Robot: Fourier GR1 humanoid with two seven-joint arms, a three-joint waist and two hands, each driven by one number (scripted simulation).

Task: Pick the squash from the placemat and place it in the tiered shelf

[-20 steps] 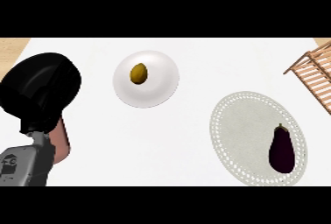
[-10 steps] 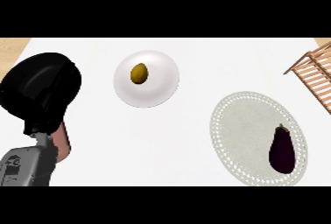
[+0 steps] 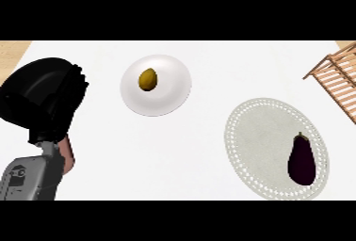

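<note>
Task item: a dark purple, long, glossy vegetable with a small stem cap (image 3: 302,160), looking more like an aubergine than a squash, lies lengthwise on the right part of the placemat, in the lower right of the frame.
Placemat: a pale grey oval mat with a lacy rim (image 3: 259,136), flat on the white counter.
Shelf: a light wooden slatted tiered shelf (image 3: 338,77) shows only in part at the upper right edge, near the mat but not touching it; nothing can be seen in it.
Left hand: the black left hand (image 3: 43,96) fills the left of the frame above its grey forearm; whether its fingers are spread or curled, I cannot tell. It holds nothing visible.
Right hand: not in view.
Change: over the last second the left hand shifted only slightly; the vegetable and mat kept their places.
Meaning: the vegetable sits on the mat, well apart from the only visible hand.
Other: a white round plate (image 3: 167,96) holding a small olive-brown oval item (image 3: 147,79), upper centre.
</note>
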